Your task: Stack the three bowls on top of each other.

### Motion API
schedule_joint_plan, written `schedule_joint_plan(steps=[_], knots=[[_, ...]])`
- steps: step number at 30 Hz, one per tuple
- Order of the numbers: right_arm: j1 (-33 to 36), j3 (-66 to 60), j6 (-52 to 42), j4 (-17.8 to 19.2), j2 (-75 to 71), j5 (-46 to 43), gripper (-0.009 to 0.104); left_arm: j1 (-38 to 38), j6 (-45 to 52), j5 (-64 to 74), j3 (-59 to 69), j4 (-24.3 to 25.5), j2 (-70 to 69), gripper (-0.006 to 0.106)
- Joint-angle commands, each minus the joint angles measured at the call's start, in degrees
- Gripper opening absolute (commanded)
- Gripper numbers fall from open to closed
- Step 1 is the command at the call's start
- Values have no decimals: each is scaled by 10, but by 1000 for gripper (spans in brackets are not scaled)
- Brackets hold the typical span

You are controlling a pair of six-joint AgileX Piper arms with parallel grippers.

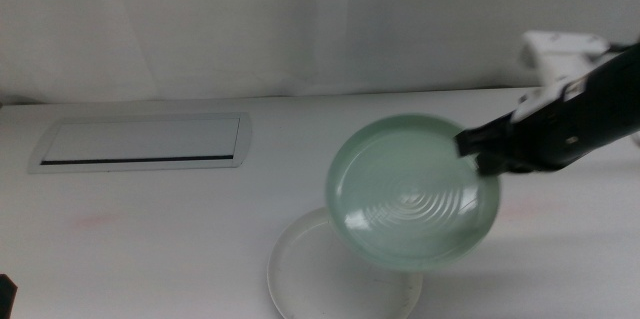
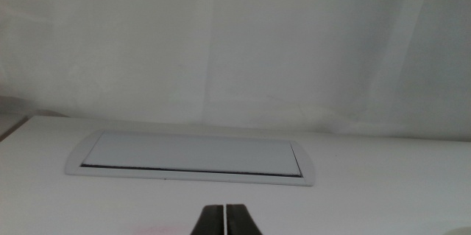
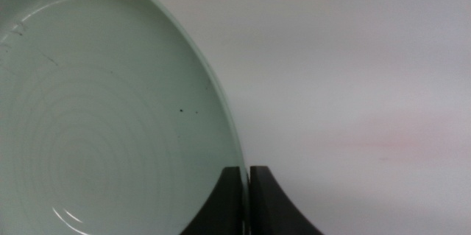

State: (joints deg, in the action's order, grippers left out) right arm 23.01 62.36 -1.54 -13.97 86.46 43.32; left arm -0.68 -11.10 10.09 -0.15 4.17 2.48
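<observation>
The right tool (image 1: 478,149), jaws pinched on the rim of the mint bowl (image 1: 414,193) at its 3 o'clock edge, holds it tilted above the counter (image 1: 150,249), its open face turned up. The bowl overlaps the cream bowl (image 1: 310,279) lying flat at its 7 o'clock. The right arm reaches in from 3 o'clock. The left tool (image 2: 224,220) waits with jaws closed and empty, facing the white panel (image 2: 191,155).
</observation>
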Motion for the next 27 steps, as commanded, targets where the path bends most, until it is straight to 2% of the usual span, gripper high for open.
schedule_joint_plan(steps=[1,5,15,27], knots=[[33,-2,15,-2,34,-18,-3,1,0,-9,22,-1,-2,-3],[70,-2,21,-2,89,-36,-3,1,0,-20,22,-1,-2,-3],[106,-2,42,-1,180,-79,-3,1,0,-19,22,-1,-2,-3],[118,-2,46,-16,186,-98,-3,1,0,-19,22,-1,-2,-3]])
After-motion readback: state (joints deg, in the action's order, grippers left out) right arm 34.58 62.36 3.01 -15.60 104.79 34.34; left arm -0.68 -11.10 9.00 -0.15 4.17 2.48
